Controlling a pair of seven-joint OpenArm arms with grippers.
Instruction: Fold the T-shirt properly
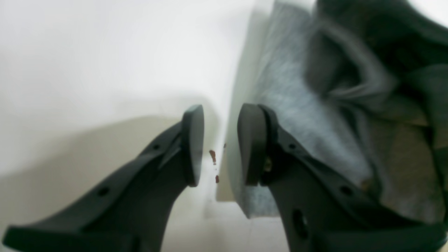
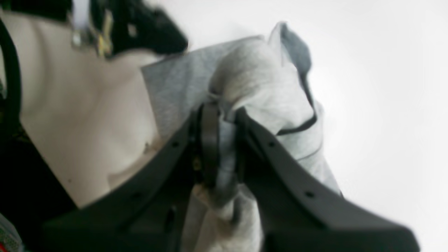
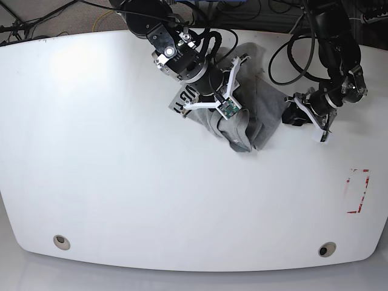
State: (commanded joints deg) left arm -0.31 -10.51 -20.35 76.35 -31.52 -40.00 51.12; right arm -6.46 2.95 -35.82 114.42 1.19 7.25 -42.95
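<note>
T-shirt [image 3: 257,112]: bunched, part-folded, far-centre on white surface [image 3: 109,182]; dark lettering showing at left edge.
Right gripper [image 2: 224,147]: clenched on thick wad of grey cloth.
Left gripper [image 1: 220,143]: released, empty, just beside right hem.
Handling: soft, light, floppy, prob. sags; grab hem/corners, not mid-panel.

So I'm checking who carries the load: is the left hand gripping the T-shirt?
No, the left hand stands open beside the T-shirt, nothing between its fingers.
</note>
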